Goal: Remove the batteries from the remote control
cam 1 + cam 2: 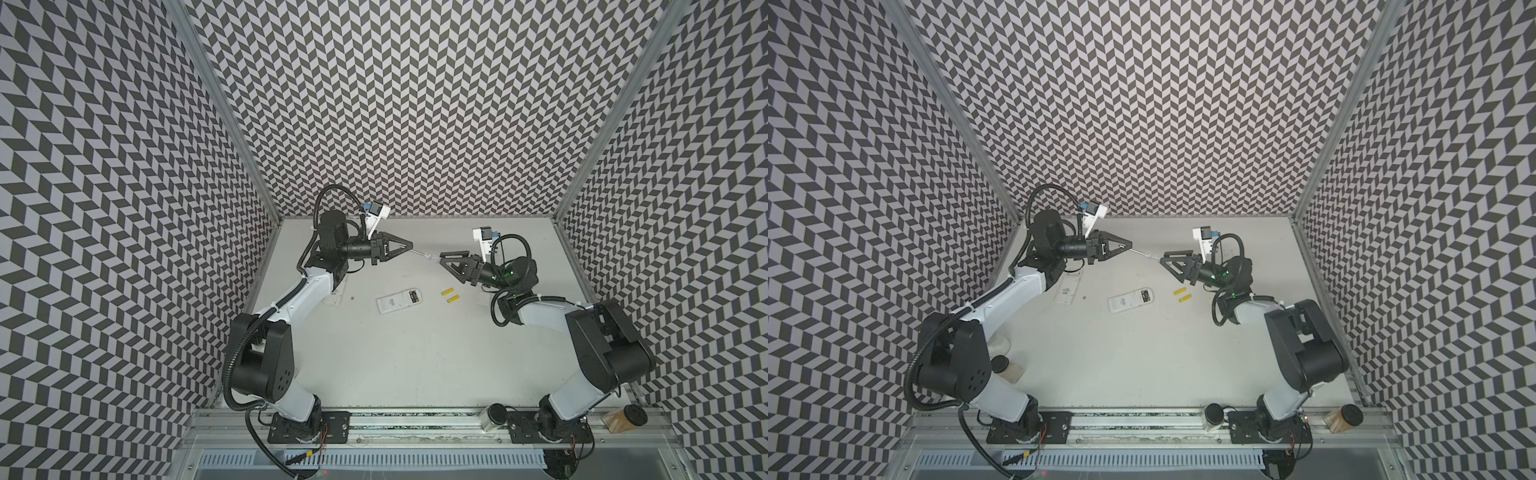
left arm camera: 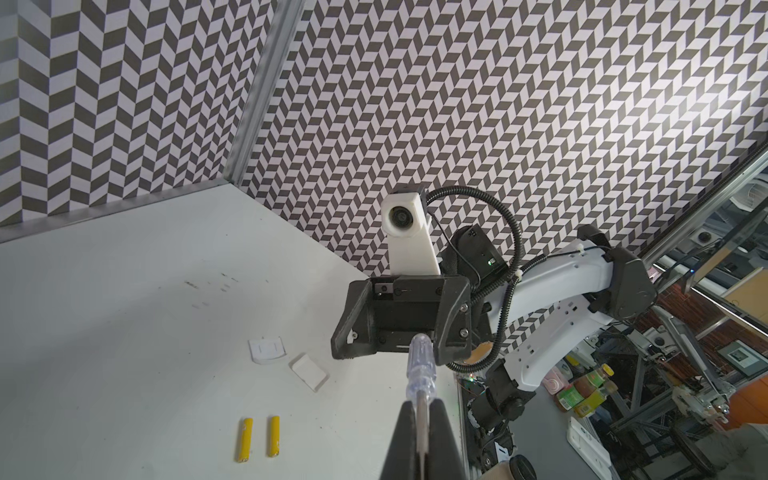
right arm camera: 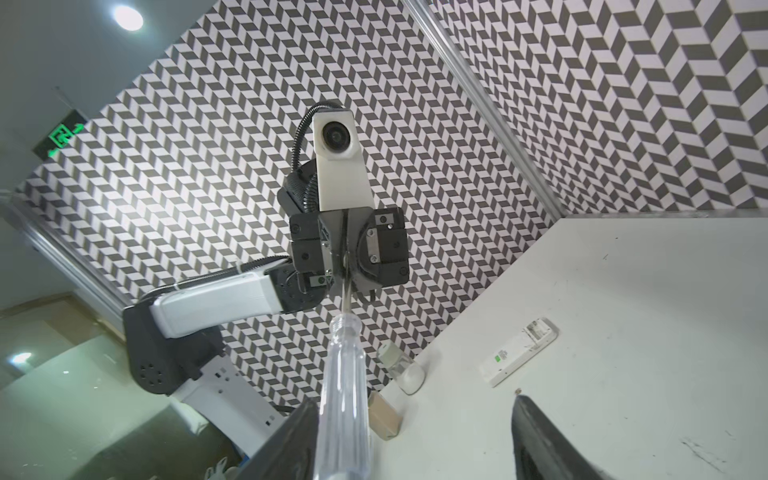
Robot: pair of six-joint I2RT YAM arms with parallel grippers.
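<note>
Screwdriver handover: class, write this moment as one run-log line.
left end effector: shut on screwdriver shaft | right end effector: open around handle | yellow batteries: two on table beside remote

Bright yellow batteries, white remote, clear-handled screwdriver, grey-and-white chevron walls.

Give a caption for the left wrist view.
Left gripper holds screwdriver by its shaft, handle inside the open right gripper.
</note>
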